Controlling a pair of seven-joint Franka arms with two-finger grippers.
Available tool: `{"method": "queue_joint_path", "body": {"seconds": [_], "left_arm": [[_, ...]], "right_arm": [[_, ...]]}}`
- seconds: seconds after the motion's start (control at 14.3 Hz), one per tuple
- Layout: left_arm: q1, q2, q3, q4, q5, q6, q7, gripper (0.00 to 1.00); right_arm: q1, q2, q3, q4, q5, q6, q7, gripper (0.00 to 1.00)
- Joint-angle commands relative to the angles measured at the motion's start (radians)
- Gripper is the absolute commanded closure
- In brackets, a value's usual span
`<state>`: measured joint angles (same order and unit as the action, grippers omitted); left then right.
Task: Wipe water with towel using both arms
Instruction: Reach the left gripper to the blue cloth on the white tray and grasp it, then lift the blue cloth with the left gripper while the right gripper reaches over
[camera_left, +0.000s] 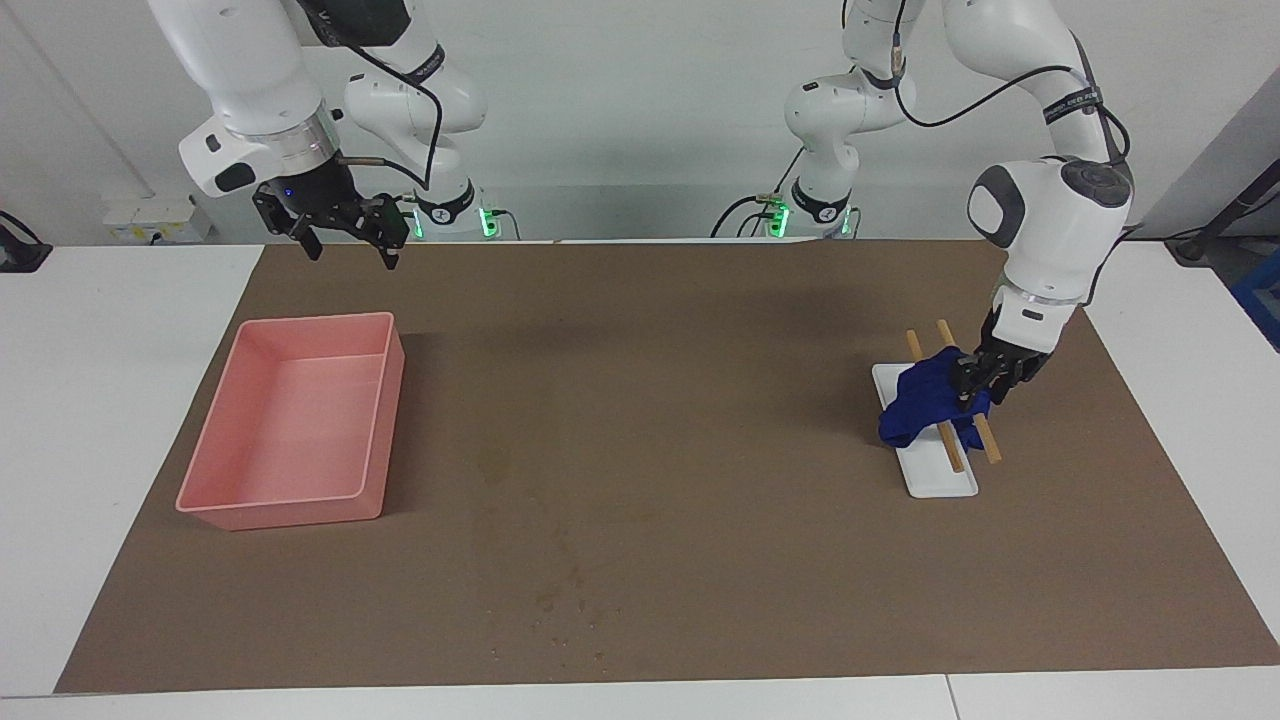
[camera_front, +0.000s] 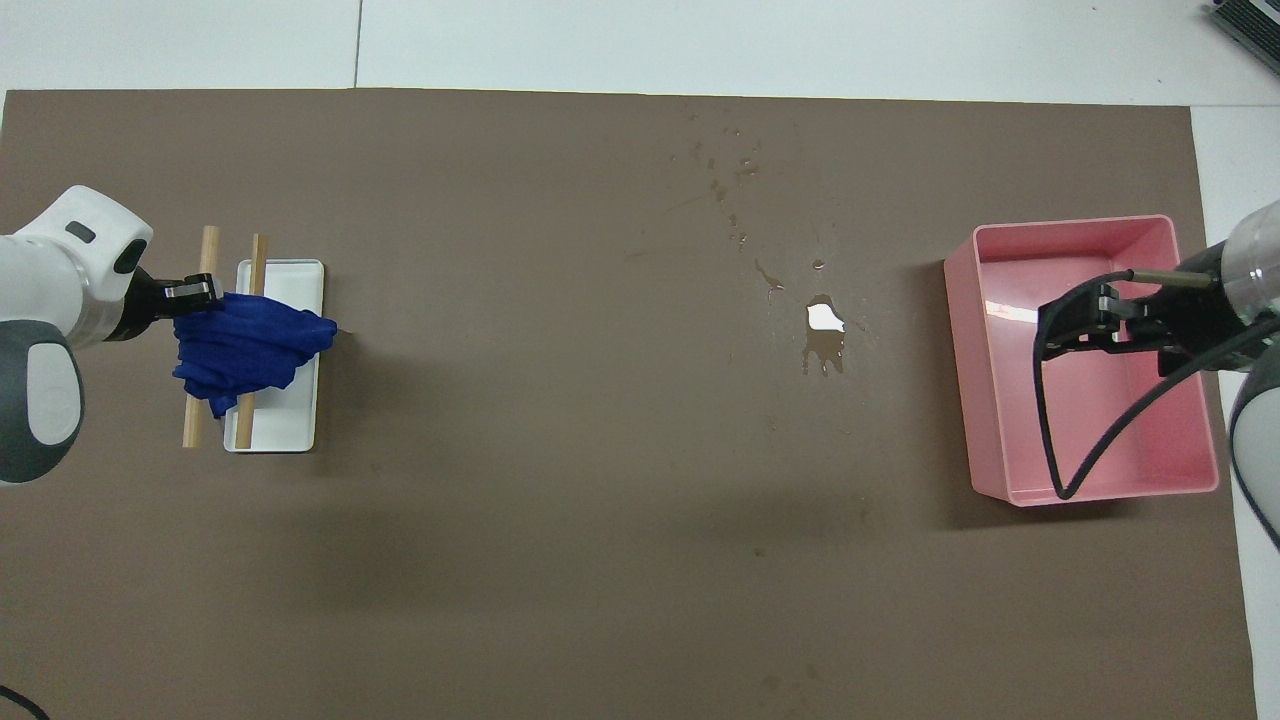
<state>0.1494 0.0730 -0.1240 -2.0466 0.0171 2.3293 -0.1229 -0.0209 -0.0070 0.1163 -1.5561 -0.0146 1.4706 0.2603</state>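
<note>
Where readable, no writing; towel (camera_left: 925, 398) seemingly gripped.

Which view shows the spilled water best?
The overhead view: the water shows as a shiny puddle on the brown mat, with droplets trailing away from the robots, between the towel and the pink tray. The facing view gives only faint dark specks.
</note>
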Motion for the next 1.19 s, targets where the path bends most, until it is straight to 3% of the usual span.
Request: {"method": "queue_joint_path", "body": {"seconds": [0.0, 0.07, 0.35, 0.56, 0.84, 1.12], "left_arm": [[0.004, -0.021, -0.006, -0.026, 0.021, 0.012, -0.029, 0.87], [0.006, -0.021, -0.005, -0.024, 0.023, 0.004, -0.029, 0.98], [0.007, -0.019, -0.005, 0.011, 0.023, -0.059, -0.029, 1.0], [-0.007, -0.018, -0.006, 0.156, 0.021, -0.304, -0.065, 1.0], [-0.053, -0.018, -0.013, 0.293, -0.073, -0.575, -0.434, 1.0], [-0.056, -0.028, -0.017, 0.338, -0.308, -0.621, -0.85, 1.0]], "right_arm": [[-0.017, -0.037, 0.008, -0.048, 0.005, 0.022, -0.024, 0.0], [-0.017, -0.039, 0.008, -0.051, 0.005, 0.022, -0.026, 0.0], [-0.019, -0.039, 0.008, -0.052, 0.005, 0.022, -0.029, 0.0], [-0.014, -0.039, 0.009, -0.052, 0.005, 0.023, -0.027, 0.0], [-0.007, -0.036, 0.012, -0.042, 0.022, 0.039, -0.021, 0.0], [0.032, -0.031, 0.013, -0.039, 0.099, 0.085, 0.101, 0.0]]}}
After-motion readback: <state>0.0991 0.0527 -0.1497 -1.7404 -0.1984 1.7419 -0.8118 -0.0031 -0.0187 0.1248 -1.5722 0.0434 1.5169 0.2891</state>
